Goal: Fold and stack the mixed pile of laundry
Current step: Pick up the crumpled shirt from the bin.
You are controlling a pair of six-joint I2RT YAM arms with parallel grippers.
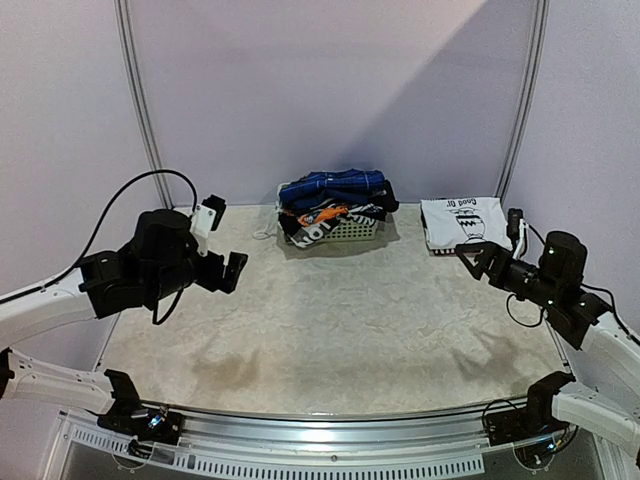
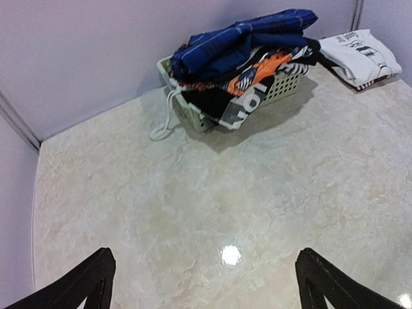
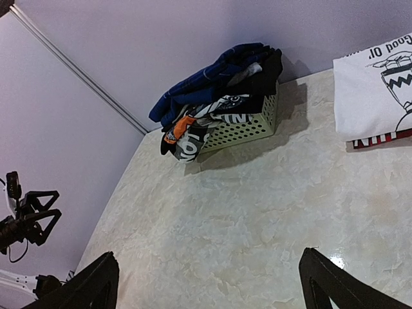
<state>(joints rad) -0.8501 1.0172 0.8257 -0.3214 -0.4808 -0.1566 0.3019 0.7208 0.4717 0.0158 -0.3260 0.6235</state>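
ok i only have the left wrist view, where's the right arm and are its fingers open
observer: the right fingers are spread wide with nothing between them, over the right side of the table, near the folded white T-shirt.
operator: does that shirt touch the basket
observer: no, the top view shows a bare strip of table between the basket and the shirt.
operator: anything under the shirt
observer: the right wrist view shows a red edge with pale marks sticking out beneath it.
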